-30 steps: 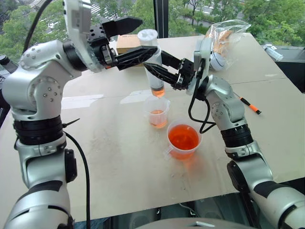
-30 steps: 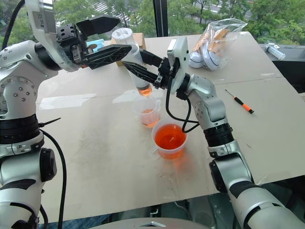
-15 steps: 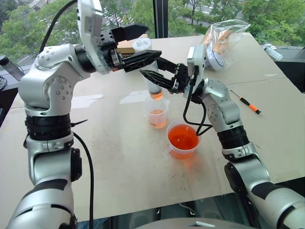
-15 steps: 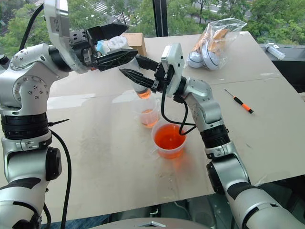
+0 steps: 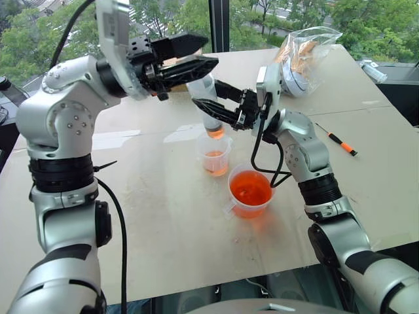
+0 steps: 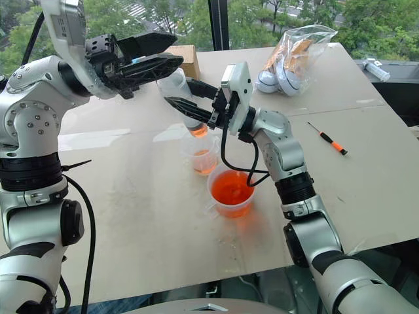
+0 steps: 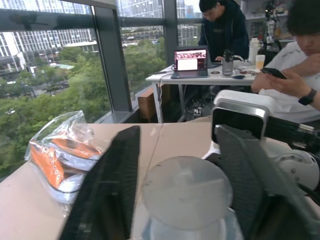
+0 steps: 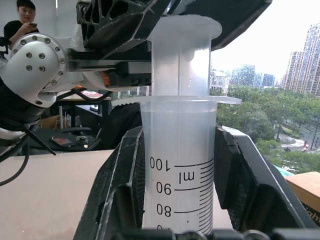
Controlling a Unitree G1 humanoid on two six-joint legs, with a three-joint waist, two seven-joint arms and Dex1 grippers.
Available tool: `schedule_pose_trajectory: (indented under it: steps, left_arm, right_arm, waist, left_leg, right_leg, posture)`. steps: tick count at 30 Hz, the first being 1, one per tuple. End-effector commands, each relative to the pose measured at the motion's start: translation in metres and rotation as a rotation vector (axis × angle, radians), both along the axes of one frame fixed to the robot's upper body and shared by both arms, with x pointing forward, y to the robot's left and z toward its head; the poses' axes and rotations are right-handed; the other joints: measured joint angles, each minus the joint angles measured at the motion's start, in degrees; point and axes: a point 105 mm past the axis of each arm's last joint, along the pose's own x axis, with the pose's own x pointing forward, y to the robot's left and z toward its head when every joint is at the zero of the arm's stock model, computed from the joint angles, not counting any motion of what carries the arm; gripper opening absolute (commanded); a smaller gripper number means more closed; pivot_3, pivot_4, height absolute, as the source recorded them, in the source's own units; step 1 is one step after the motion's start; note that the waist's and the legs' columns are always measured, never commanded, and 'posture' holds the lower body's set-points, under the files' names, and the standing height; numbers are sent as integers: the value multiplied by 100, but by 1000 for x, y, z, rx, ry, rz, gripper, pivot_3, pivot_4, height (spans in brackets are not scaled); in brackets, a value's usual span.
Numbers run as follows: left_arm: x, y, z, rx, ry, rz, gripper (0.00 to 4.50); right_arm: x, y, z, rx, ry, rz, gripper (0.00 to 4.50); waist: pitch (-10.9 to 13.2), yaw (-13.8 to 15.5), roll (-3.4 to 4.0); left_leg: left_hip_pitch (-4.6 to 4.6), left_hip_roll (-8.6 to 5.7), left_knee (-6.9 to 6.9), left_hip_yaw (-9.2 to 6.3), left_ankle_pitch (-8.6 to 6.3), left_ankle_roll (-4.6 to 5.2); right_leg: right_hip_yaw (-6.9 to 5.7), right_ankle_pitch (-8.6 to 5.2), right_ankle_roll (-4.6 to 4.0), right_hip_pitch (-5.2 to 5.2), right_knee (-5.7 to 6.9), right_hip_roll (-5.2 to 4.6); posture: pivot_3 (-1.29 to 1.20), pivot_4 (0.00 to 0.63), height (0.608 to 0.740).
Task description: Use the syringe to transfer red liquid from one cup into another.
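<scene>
Pressing down on the plunger top (image 7: 186, 192) now, with the left gripper (image 5: 196, 53) brought from wide open a second ago to about half closed and its fingers (image 6: 154, 65) laid over the plunger. Holding the syringe (image 5: 208, 108) upright by the barrel, right gripper (image 5: 204, 95) clamped shut, tip above the smaller cup (image 5: 215, 154), which already holds some red liquid (image 5: 215, 161); the wider cup (image 5: 251, 191) stands just beside. Suggests emptying into the smaller cup is under way, a little liquid left near the tip.

Left end effector (image 5: 186, 57) apparently closing; right end effector (image 5: 211, 104) clamped.
</scene>
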Motion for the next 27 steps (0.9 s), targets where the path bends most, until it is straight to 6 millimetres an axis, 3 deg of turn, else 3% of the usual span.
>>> schedule_pose_trajectory:
  steps: [1,7,27]
  left_arm:
    - [-2,1,-8,71,7,5,1423]
    - [1,1,-7,64,-2,18,1423]
    - [12,1,-38,149,50,61,1423]
  right_arm:
    - [-6,1,16,33,-57,13,1418]
    - [-6,0,17,33,-61,14,1418]
    - [-14,4,33,81,-71,44,1418]
  waist:
    - [0,1,0]
    - [0,7,0]
    - [0,4,0]
  left_leg:
    - [0,0,0,0,0,0]
    - [0,0,0,0,0,0]
    - [0,0,0,0,0,0]
  right_leg:
    - [0,0,0,0,0,0]
    - [0,0,0,0,0,0]
    - [1,0,0,-1,1,0]
  posture:
    - [0,150,740]
    - [0,150,740]
    - [0,150,740]
